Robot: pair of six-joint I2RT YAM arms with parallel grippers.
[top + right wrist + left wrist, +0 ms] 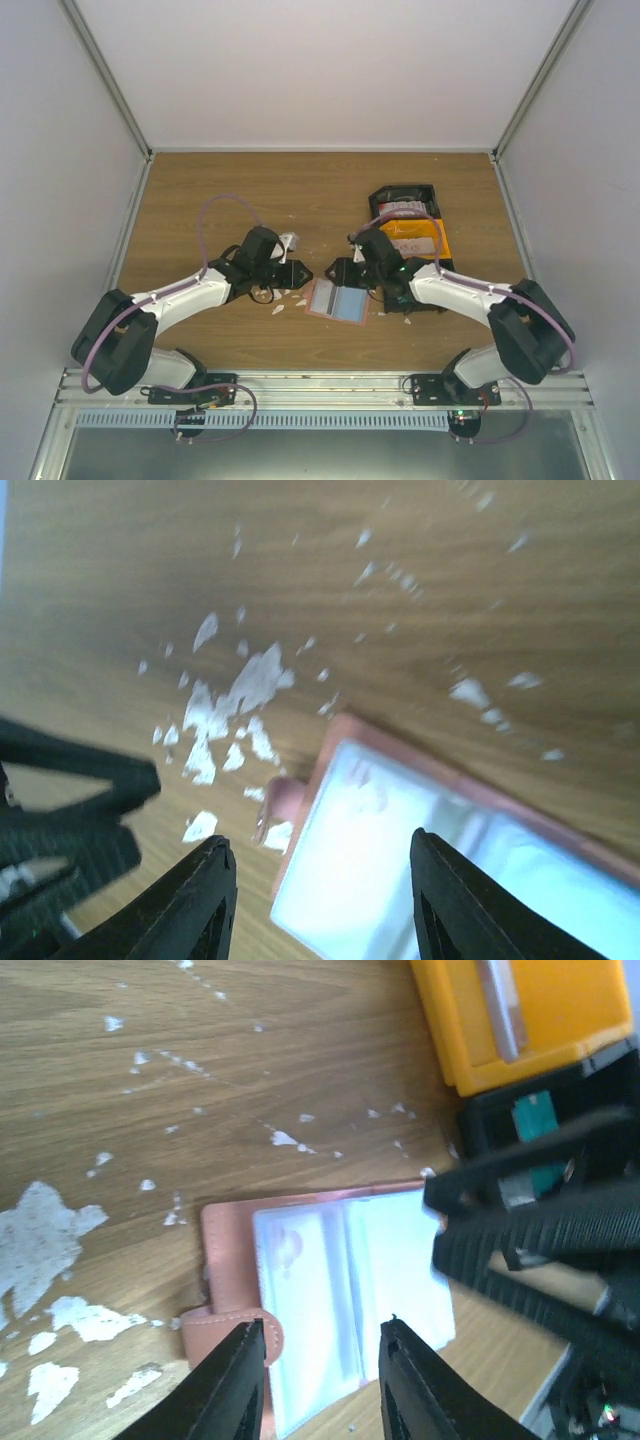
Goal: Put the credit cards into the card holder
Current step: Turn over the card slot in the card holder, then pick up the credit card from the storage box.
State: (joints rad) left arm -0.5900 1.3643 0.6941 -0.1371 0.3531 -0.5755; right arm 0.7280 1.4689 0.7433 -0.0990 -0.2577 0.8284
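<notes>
Between the two arms, on the wooden table (200, 200), the card holder (337, 300) is laid open, pale blue sleeves upward, its long axis running across from one arm to the other with a slight tilt. The left gripper (325, 1380) is held over its near edge with the jaws parted a moderate way and nothing between them. The right gripper (320, 900) is poised over the holder's back edge, spread wider and likewise empty. The credit cards are not at the holder: they are kept beyond the right arm, in the black bin (385, 192) and the orange bin (570, 1010), so the right arm is judged the nearer for a pick.

A teal card (540, 1125) in the black bin is shown only by the left wrist view; both wrist views show a faint reddish mark in one sleeve, possibly a card already seated. White scraps (235, 695) beside the holder's tab are shown most plainly by the right wrist view.
</notes>
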